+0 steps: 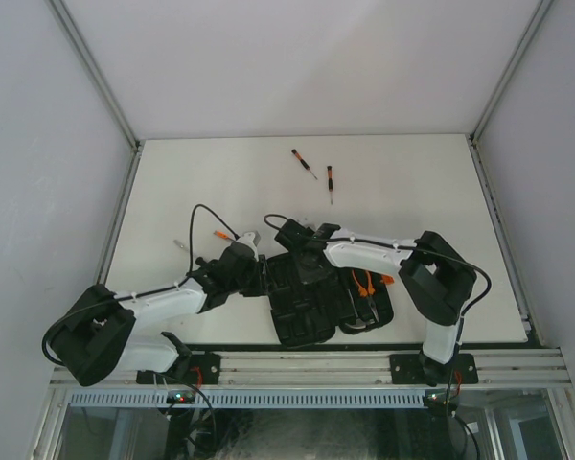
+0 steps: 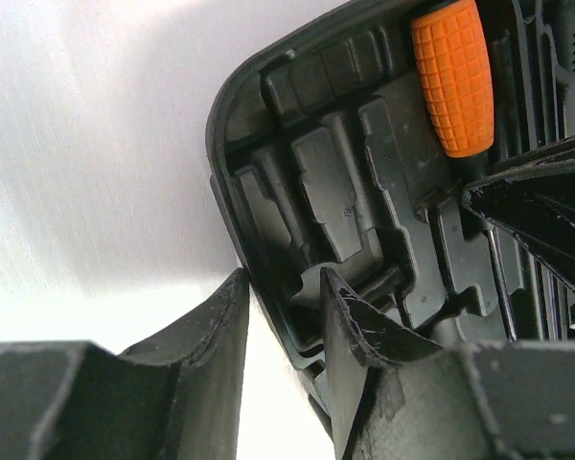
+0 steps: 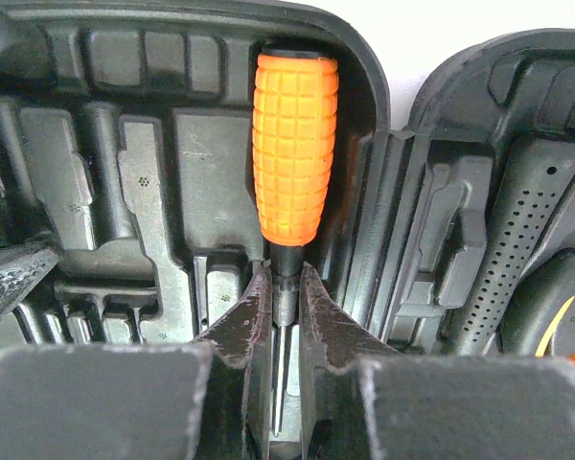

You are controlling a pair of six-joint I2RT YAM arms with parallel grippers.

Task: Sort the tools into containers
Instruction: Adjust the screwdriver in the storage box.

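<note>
At the far left of the white table (image 1: 172, 192) lies a small pale object (image 1: 182, 246), too small to make out. Just near it the left arm (image 1: 163, 302) is folded, with its elbow pushed out toward the left wall. Its forearm reaches rightward and away to the left edge of the black plastic hinged tool case (image 1: 307, 307), which lies open at the table's near middle. The left gripper (image 2: 286, 287) sits astride the case's rounded rim. One finger (image 2: 216, 335) is outside, over the table, and the other is inside the moulded tray, so the rim is loosely between them.

Well beyond the case, two thin orange-and-black screwdrivers (image 1: 304, 163) (image 1: 331, 182) lie loose near each other on the bare table.

The right arm (image 1: 374, 254) rises from its base at the near right. Its white forearm runs leftward across the far part of the case and hides some of the tray from above. The right gripper (image 3: 286, 287) is clenched on the metal shaft of a screwdriver with a fat orange waffle-patterned handle (image 3: 294, 144), just below the black collar. That screwdriver lies in a slot by the corner of the case's left half.

In the right half rest a black dotted handle (image 3: 517, 249) and orange-handled pliers (image 1: 366, 285), partly covered by the right arm.
</note>
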